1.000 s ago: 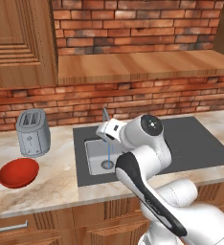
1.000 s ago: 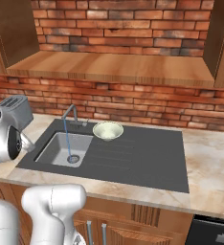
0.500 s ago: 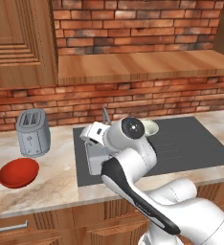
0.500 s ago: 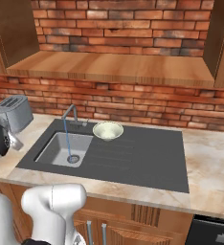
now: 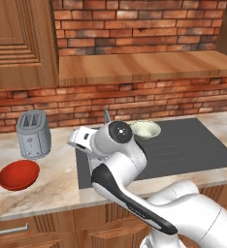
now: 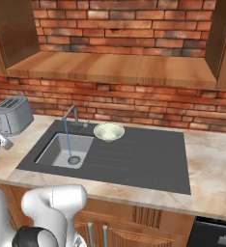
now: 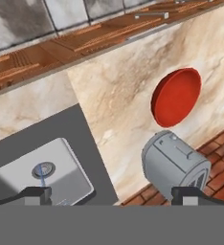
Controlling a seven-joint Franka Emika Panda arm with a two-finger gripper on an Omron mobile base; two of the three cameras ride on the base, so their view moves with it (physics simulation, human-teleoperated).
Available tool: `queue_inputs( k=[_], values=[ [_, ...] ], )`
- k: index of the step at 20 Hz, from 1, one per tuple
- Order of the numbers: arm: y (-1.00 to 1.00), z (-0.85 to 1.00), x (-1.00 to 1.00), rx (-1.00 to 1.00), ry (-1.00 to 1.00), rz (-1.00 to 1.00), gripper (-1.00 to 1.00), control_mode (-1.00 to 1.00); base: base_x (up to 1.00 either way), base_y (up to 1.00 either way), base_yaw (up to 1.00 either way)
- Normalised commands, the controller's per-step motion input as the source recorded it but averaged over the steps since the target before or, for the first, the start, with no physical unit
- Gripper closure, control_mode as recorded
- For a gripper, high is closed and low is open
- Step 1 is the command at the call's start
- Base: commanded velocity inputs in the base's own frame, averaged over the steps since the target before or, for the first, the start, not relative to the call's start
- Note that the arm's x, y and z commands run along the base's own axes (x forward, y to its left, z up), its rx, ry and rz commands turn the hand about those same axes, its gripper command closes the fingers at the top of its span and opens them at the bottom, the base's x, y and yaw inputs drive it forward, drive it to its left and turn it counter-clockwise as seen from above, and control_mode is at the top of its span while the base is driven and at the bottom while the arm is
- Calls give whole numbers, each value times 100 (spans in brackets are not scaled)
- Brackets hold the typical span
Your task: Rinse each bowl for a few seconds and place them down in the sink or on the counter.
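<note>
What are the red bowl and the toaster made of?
The red bowl looks like glazed ceramic or shiny plastic: smooth, glossy, one even colour; the render leaves it open. The toaster looks like brushed metal: dull silver-grey sides, darker slots on top.

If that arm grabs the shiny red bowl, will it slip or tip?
Probably slippery: the red bowl looks glossy. Being wide and shallow, it should sit steady on the counter but may tilt if lifted by one rim. It looks rigid, not floppy.

No readable text, labels, brands, numbers or signs anywhere on the surfaces or objects shown.
</note>
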Motion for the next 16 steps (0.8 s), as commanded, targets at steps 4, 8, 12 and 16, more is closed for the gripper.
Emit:
queue_inputs(
  k=[4,8,12,16],
  values=[
    [28,0,-4,0,-1,6,-100,-100,0,0,0],
    [26,0,-2,0,0,7,-100,-100,0,0,0],
    [18,0,-4,0,-1,7,-100,-100,0,0,0],
    [16,-2,0,0,0,6,-100,-100,0,0,0]
  ],
)
